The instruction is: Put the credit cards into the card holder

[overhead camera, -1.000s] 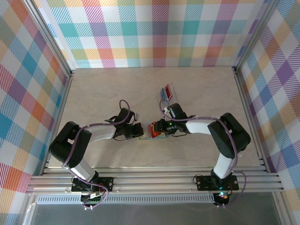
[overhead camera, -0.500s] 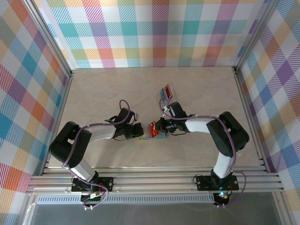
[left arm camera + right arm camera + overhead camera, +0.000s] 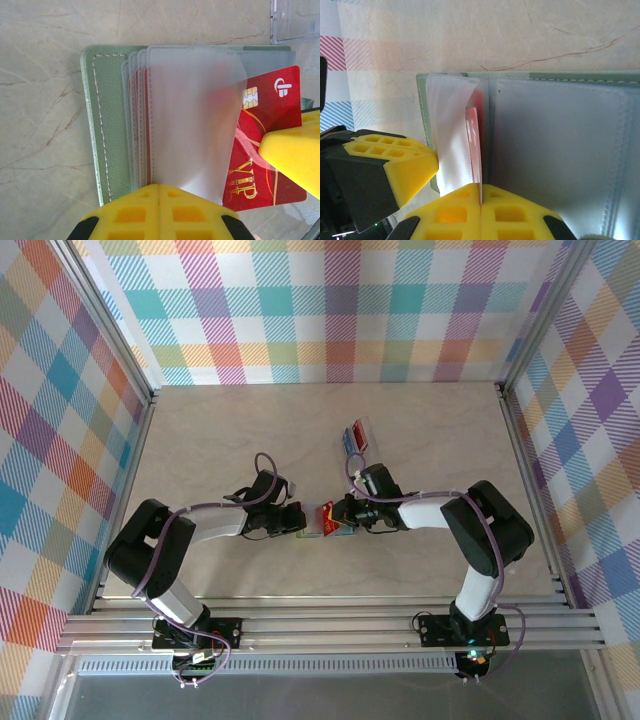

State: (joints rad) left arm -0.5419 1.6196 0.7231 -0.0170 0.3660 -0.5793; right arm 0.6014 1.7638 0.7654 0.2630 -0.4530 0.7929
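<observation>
Step in hand: sliding a red card (image 3: 267,145) into the wallet (image 3: 107,125). The left gripper (image 3: 160,195) is pinched tight on a clear sleeve (image 3: 192,115), lifting it just ahead of its tips. The right gripper (image 3: 481,195) is clamped on the card's edge, and the card stands ahead of its tips, partly under that sleeve. Next, I judge: push the card deeper into the sleeve, then let go. The wallet lies open, grey-green with frosted pockets; the card is glossy red with a chip

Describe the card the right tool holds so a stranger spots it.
Near the middle of the table lies the green card holder. A red card juts from under its frosted sleeve, in the right tool; unlike the sleeved cards, its gold chip and "VIP" lettering show.
</observation>
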